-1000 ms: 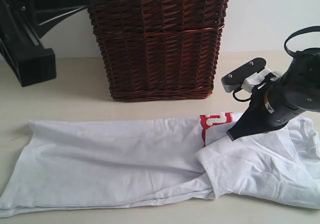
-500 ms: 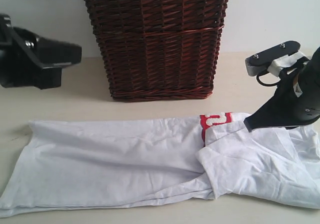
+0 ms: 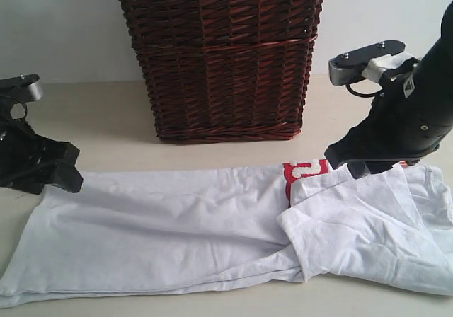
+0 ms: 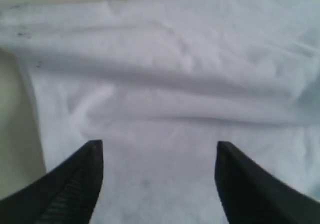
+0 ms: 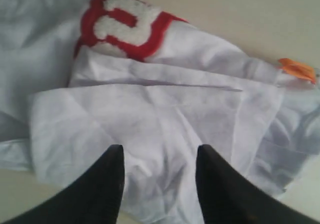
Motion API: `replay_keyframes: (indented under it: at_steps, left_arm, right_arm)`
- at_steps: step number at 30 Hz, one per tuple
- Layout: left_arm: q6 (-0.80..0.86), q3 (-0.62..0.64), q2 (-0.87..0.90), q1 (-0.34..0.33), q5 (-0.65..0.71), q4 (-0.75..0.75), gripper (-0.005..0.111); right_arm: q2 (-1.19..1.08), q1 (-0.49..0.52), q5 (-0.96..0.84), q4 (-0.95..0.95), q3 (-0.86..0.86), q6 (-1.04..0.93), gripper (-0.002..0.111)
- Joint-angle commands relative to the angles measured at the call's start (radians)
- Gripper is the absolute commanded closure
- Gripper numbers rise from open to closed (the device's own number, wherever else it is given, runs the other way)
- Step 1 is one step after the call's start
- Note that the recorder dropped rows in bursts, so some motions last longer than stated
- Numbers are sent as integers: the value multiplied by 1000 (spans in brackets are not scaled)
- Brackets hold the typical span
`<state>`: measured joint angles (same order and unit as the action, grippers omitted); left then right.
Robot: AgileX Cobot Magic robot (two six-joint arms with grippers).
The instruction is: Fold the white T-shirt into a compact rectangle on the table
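Note:
The white T-shirt (image 3: pixel 163 225) lies in a long strip across the table (image 3: pixel 113 112), with its right part folded over itself. Its red band (image 3: pixel 306 170) shows near the fold. My left gripper (image 3: pixel 67 179) is low over the shirt's left end. In the left wrist view this gripper (image 4: pixel 157 151) is open, with only white cloth (image 4: pixel 170 74) below it. My right gripper (image 3: pixel 348 163) hovers over the folded right part, beside the red band. It (image 5: pixel 160 154) is open above the folded layer (image 5: pixel 150 119). The red band (image 5: pixel 122 26) and orange neck tag (image 5: pixel 297 68) lie beyond it.
A tall dark brown wicker basket (image 3: pixel 219 55) stands at the back centre against the white wall (image 3: pixel 56 20), just behind the shirt. Bare table (image 3: pixel 113 112) shows between basket and shirt, and a narrow strip runs along the front edge (image 3: pixel 212 303).
My left arm has come down from beside the basket to the shirt's left end. My right gripper has risen slightly. The shirt has not moved.

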<state>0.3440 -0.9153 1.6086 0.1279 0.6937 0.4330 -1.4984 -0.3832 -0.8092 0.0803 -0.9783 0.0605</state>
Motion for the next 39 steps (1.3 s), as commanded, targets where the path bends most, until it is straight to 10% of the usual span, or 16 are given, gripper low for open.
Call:
replay_keyframes:
  at_steps: [1,9,20,39]
  left_arm:
    - [-30,-38,77,-101,24,-9,47]
    - [-28,-38,122,-184,32,24,46]
    - [24,-38,89,-184,42,114,46]
    - [406,-38,22,-184,32,520,46]
  right_arm:
    - [9,0,-86,-112,-44,-118,59]
    - [-3,46,-13,41,-11,-11,59]
    - [-110,424,57,67,83,117,46]
    - [-357,705,39,-560,21,-510,46]
